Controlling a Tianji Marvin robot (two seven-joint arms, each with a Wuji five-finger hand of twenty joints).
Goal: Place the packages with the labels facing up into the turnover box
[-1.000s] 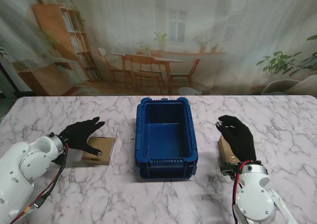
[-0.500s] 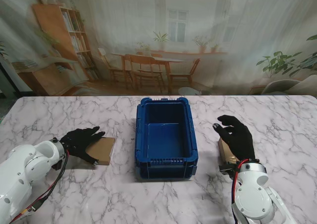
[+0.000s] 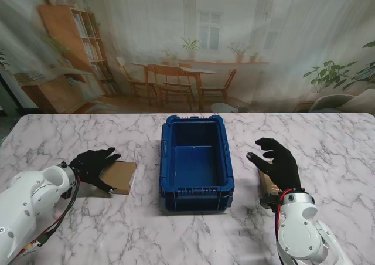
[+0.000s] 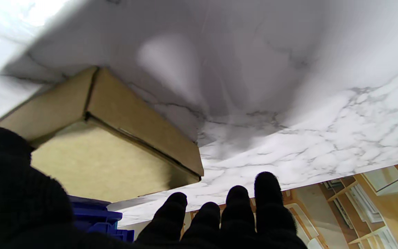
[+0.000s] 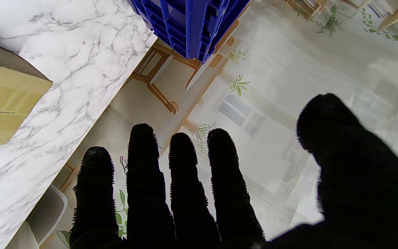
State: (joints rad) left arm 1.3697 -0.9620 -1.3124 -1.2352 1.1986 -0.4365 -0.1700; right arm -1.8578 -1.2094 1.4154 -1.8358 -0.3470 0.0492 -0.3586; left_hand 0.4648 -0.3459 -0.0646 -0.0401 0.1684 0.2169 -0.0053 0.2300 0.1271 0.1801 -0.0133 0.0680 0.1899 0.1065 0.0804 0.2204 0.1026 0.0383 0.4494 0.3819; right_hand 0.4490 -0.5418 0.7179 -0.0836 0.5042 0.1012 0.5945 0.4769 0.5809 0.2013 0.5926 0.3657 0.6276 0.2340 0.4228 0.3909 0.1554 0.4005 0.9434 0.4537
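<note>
Stand view: left hand (image 3: pixel 91 162) spread beside flat brown cardboard package (image 3: pixel 119 177), holding nothing; right hand (image 3: pixel 278 162) open over second cardboard package (image 3: pixel 266 183). Grasp stage; blue plastic turnover box (image 3: pixel 196 162) empty. Next: close fingers, check label side.

White arms (image 3: pixel 29 200), red cables (image 3: pixel 58 221), black-gloved right hand (image 3: pixel 280 162).
</note>
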